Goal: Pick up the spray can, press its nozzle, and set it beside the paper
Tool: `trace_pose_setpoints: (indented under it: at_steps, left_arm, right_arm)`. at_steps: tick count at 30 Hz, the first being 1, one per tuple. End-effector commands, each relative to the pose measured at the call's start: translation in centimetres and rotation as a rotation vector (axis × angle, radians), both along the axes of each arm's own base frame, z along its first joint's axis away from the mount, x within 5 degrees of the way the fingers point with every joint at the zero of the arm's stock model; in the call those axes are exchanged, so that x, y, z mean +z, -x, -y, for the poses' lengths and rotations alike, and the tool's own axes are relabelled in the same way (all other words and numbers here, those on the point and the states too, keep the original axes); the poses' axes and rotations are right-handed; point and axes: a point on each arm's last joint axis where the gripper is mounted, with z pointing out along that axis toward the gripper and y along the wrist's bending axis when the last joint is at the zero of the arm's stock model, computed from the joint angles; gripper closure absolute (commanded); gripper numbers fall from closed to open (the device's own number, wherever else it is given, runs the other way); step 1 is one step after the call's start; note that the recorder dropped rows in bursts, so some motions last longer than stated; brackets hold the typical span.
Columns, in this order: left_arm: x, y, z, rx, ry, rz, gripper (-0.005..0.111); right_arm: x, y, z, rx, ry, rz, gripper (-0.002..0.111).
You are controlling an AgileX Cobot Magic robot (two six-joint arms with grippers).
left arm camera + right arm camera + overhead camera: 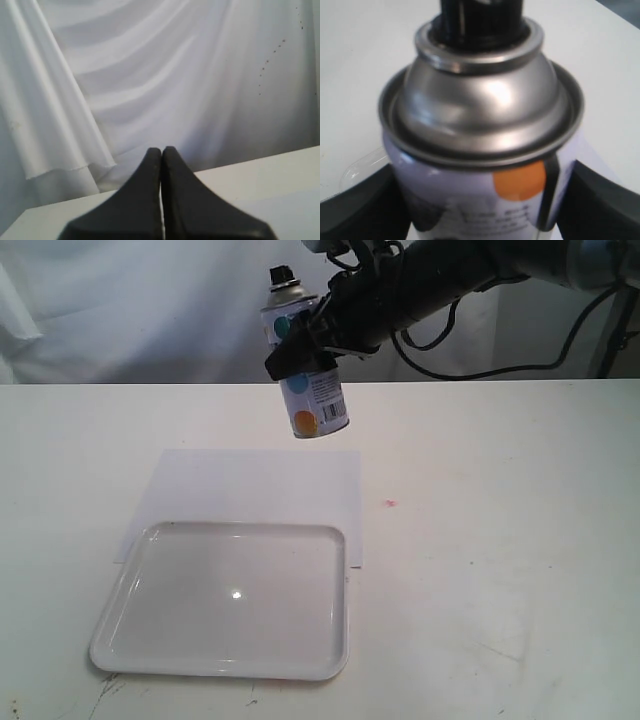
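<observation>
Slipping may happen, because the right end effector [308, 348] clamps the tilted spray can [318, 405] high above the paper [250, 485].

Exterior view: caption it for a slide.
Right gripper holds the tilted spray can in the air; tray overlaps the paper.

Robot lab setup, plain white table [520, 540], white draped cloth backdrop [175, 75], cabled arm [470, 270]
</observation>
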Motion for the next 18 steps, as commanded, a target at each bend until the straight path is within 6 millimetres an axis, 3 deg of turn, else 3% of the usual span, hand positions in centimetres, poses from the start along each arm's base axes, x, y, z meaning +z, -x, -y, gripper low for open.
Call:
trace_pose_setpoints:
  at_steps: [1,3,18]
  left_arm:
    - [-3.13,-0.01,-0.19,0.021,-0.014,-0.039,0.107]
    - [-4.04,0.05,-0.19,0.021,-0.015,-0.055,0.107]
    - [-4.00,0.13,-0.24,0.021,0.042,-0.051,0.107]
  right_arm:
    - [1.60,0.18,-0.14,-0.009,-0.049,0.044,0.108]
    - [1.60,0.18,-0.14,-0.009,-0.049,0.044,0.108]
    - [1.59,0.17,-0.13,-0.004,-0.045,0.051,0.108]
